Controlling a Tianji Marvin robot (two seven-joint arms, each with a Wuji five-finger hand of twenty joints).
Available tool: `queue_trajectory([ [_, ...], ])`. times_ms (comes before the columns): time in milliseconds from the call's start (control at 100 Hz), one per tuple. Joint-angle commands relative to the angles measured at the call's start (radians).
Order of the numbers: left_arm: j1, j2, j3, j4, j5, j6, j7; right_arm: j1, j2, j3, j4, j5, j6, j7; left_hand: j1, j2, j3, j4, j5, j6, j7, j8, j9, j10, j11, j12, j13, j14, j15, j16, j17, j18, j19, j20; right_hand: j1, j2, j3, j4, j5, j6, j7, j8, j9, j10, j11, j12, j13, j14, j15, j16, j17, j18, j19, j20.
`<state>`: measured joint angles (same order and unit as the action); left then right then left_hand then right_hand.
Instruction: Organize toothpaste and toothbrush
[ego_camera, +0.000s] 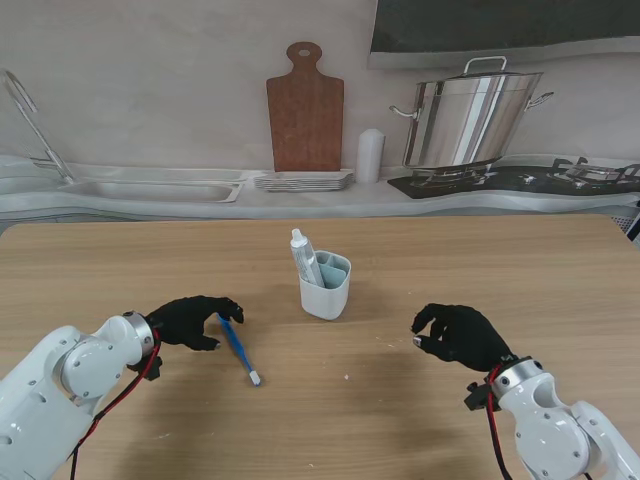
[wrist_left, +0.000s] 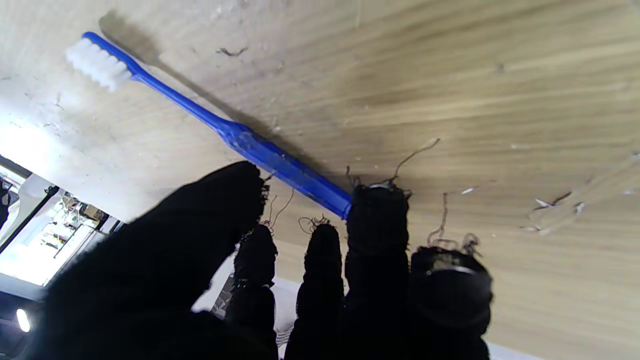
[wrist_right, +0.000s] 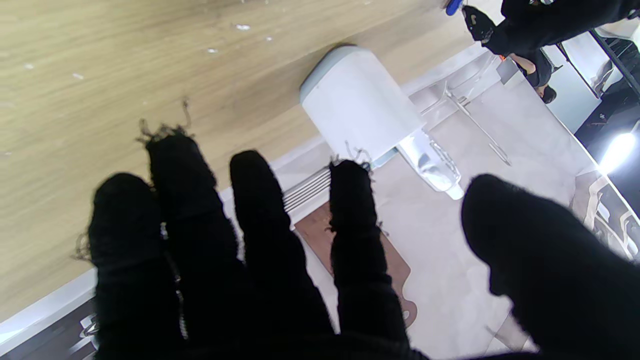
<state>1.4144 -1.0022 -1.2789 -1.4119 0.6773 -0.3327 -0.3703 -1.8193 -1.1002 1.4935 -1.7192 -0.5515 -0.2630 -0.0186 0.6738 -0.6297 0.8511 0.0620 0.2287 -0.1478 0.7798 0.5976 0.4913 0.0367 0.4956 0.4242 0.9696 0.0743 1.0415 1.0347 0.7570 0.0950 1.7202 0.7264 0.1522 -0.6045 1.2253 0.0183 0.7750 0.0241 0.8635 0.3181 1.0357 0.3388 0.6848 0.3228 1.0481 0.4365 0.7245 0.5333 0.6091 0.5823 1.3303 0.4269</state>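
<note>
Currently, your left hand (ego_camera: 193, 321) sits low over the wooden desk (ego_camera: 480, 270), at the handle end of the blue toothbrush (ego_camera: 238, 349). Its fingers (wrist_left: 376, 220) are loosely apart and curled; in the left wrist view one fingertip touches the tip of the handle, but nothing is pinched yet. The toothbrush lies flat on the desk, its white bristle head pointing nearer to you and its handle angled away, likely so the handle is the easy end to grasp.

To the right of it, well apart, stands the white cup holder (ego_camera: 326, 286) near the middle of the desk. The toothpaste tube (ego_camera: 304, 257) is already upright in its left compartment, leaning slightly. The other compartment looks free, presumably for the brush.

Your right hand (ego_camera: 458, 334) hovers over bare desk to the right of the holder, holding nothing; its thumb and forefinger nearly meet, with the other fingers curled loosely, seemingly just waiting.
</note>
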Motion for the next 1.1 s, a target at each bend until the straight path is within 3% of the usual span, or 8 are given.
queue_trajectory([
  [0,-0.001,-0.004,0.008,-0.008,0.015,0.008,-0.018,-0.013,-0.002,0.002,-0.007,-0.006,0.002,0.016,0.005,-0.032,0.003,-0.025,0.001,-0.015,0.006,-0.012,0.027,0.010,0.023,0.022,0.040,0.011,0.045,0.017,0.031,-0.045,0.069,-0.010,0.001,-0.003,0.004,-0.003,0.009,-0.010,0.004,0.002,-0.009,0.013,0.009,0.011,0.002,0.005,0.005,0.012,-0.002,0.088,0.006,0.017],
  [280,-0.041,-0.004,0.054,0.026,0.065,0.026,-0.003,-0.019,-0.002,0.005,-0.009,-0.004,0.003,0.016,0.029,-0.032,-0.015,-0.016,0.042,-0.002,0.019,-0.007,0.071,0.040,0.053,0.057,0.081,0.007,0.105,0.022,0.081,-0.070,0.129,-0.045,0.003,-0.005,0.005,-0.002,0.008,-0.010,0.003,0.002,-0.009,0.013,0.009,0.011,0.003,0.006,0.006,0.012,-0.001,0.088,0.007,0.017],
  [520,-0.075,0.000,0.088,0.057,0.097,0.038,-0.008,-0.023,-0.002,0.009,-0.011,-0.004,0.005,0.018,0.037,-0.048,-0.017,-0.014,0.097,0.030,0.090,0.049,0.140,0.081,0.136,0.122,0.139,-0.016,0.175,0.019,0.144,-0.094,0.188,-0.083,0.003,-0.003,0.005,-0.002,0.009,-0.009,0.003,0.002,-0.006,0.013,0.010,0.011,0.004,0.004,0.007,0.012,-0.001,0.088,0.007,0.017],
  [850,-0.029,0.003,0.059,0.026,0.165,0.062,-0.004,-0.026,-0.001,0.011,-0.012,-0.003,0.007,0.024,0.005,-0.043,-0.025,-0.024,0.198,0.086,0.156,0.113,0.293,0.115,0.247,0.230,0.223,-0.040,0.225,-0.003,0.224,-0.105,0.237,-0.132,0.003,-0.001,0.005,-0.001,0.009,-0.007,0.003,0.002,-0.004,0.013,0.010,0.011,0.004,0.006,0.007,0.012,0.000,0.087,0.008,0.017],
  [950,-0.002,0.002,0.039,0.004,0.202,0.068,0.018,-0.027,-0.001,0.010,-0.012,-0.002,0.008,0.024,-0.020,0.000,-0.080,-0.014,0.212,0.090,0.154,0.118,0.272,0.125,0.232,0.225,0.170,-0.018,0.186,0.011,0.167,-0.082,0.208,-0.132,0.004,-0.002,0.006,-0.001,0.010,-0.008,0.003,0.002,-0.004,0.014,0.009,0.010,0.005,0.007,0.007,0.012,0.000,0.087,0.008,0.017],
  [1090,0.037,-0.002,0.010,-0.033,0.235,0.088,0.045,-0.027,-0.001,0.010,-0.012,-0.003,0.008,0.024,-0.044,0.064,-0.178,0.028,0.199,0.106,0.125,0.118,0.147,0.143,0.177,0.219,0.018,0.024,0.086,0.091,-0.019,-0.029,0.104,-0.018,0.004,-0.002,0.006,-0.001,0.009,-0.006,0.003,0.002,-0.005,0.014,0.009,0.010,0.005,0.007,0.007,0.012,0.000,0.087,0.008,0.017],
])
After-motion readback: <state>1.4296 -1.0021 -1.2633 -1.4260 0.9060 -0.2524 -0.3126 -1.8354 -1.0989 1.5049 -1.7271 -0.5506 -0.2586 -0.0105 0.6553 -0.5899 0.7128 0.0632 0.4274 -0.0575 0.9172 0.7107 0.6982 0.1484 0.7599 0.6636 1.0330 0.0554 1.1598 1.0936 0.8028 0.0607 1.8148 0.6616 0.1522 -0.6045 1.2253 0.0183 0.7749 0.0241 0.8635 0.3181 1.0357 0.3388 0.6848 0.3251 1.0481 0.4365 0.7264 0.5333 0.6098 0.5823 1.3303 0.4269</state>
